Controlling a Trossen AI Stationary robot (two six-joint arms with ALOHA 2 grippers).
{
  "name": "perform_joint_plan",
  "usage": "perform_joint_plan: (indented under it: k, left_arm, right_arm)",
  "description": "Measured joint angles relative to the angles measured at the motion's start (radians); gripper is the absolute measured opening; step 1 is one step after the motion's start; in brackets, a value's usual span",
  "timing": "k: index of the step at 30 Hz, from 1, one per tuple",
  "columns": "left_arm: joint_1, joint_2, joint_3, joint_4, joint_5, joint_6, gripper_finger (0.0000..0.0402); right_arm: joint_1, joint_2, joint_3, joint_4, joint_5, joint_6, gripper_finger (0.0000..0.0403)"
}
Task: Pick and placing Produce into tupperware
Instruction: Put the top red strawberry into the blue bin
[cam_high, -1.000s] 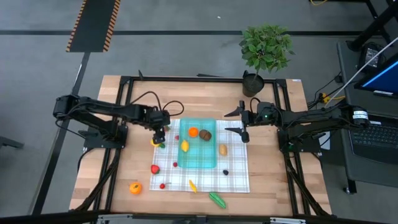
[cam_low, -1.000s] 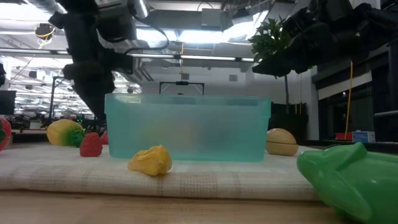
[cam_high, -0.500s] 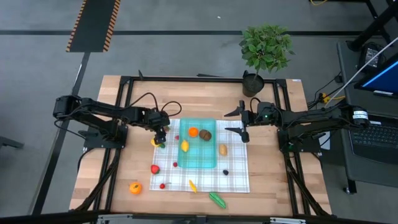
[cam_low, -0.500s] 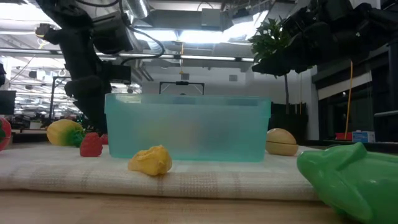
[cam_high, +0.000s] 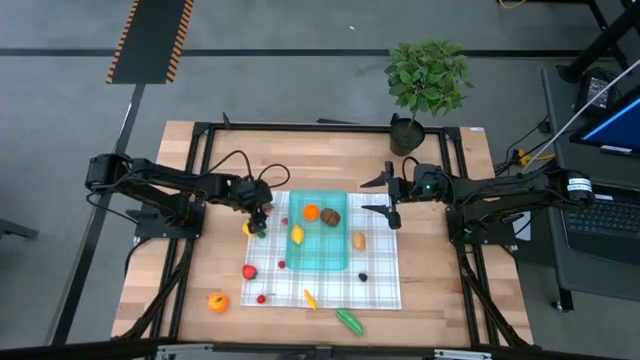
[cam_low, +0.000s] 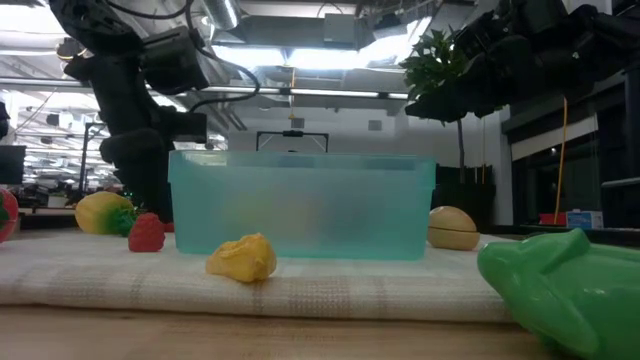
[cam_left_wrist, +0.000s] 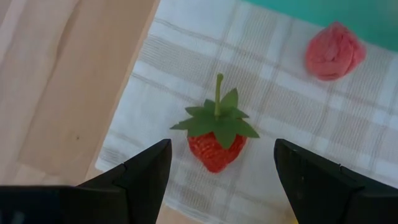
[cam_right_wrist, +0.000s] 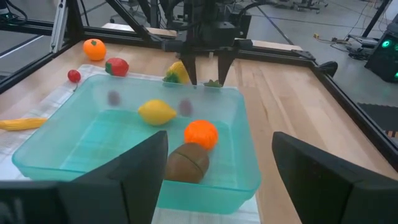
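**High view: left gripper over strawberry at cloth's left edge**

The shallow translucent teal plastic tupperware (cam_high: 319, 231) sits on the white-and-green checked cloth (cam_high: 380, 280), near the cloth's far edge. Inside it lie a round orange fruit (cam_high: 311, 212), a brown oval piece (cam_high: 331, 217) and a yellow lemon-shaped piece (cam_high: 297, 235).

The left gripper (cam_high: 259, 221) hangs at the cloth's left edge, just beside the tupperware's left wall. Its fingers are spread, with a small red toy strawberry with green leaves (cam_left_wrist: 216, 134) lying on the cloth between them, untouched. A pink lumpy piece (cam_left_wrist: 334, 51) lies near the tupperware wall.

The right gripper (cam_high: 390, 196) waits at the cloth's far right corner, fingers spread wide, empty.
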Motion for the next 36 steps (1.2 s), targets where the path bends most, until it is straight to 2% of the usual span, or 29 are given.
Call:
perform_joint_plan:
  k: [15, 36]
  left_arm:
    - [0.0, 0.0, 0.0, 0.028, -0.001, -0.002, 0.0275]
    - [0.0, 0.0, -0.015, 0.037, -0.062, -0.026, 0.0275]
  right_arm:
    - [0.0, 0.0, -0.001, 0.0, 0.0, 0.0, 0.0289]
    - [0.0, 0.0, -0.001, 0.0, 0.0, 0.0, 0.0289]
